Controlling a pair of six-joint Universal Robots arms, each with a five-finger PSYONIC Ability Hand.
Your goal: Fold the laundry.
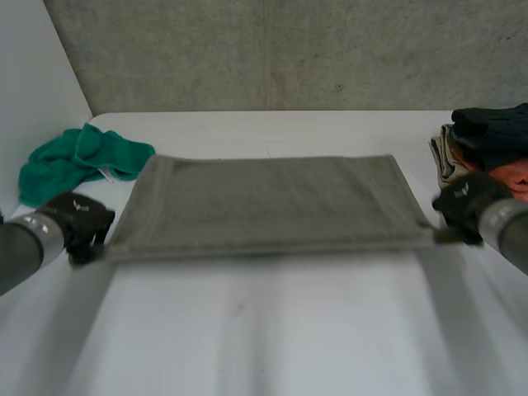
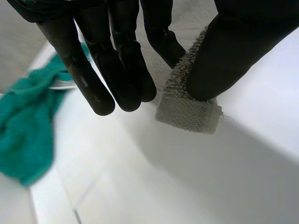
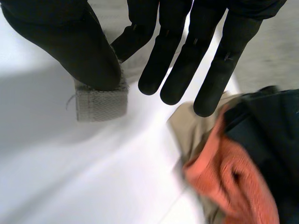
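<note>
A grey-olive towel lies spread flat across the middle of the white table. My left hand pinches the towel's near left corner between its thumb and one finger; the other fingers hang straight beside it. My right hand pinches the towel's near right corner the same way, thumb against a finger, with the rest of the fingers straight. Both corners are lifted slightly off the table.
A crumpled green cloth lies at the far left of the table. A pile of folded laundry, dark, orange and beige, sits at the right edge close to my right hand. A grey wall stands behind the table.
</note>
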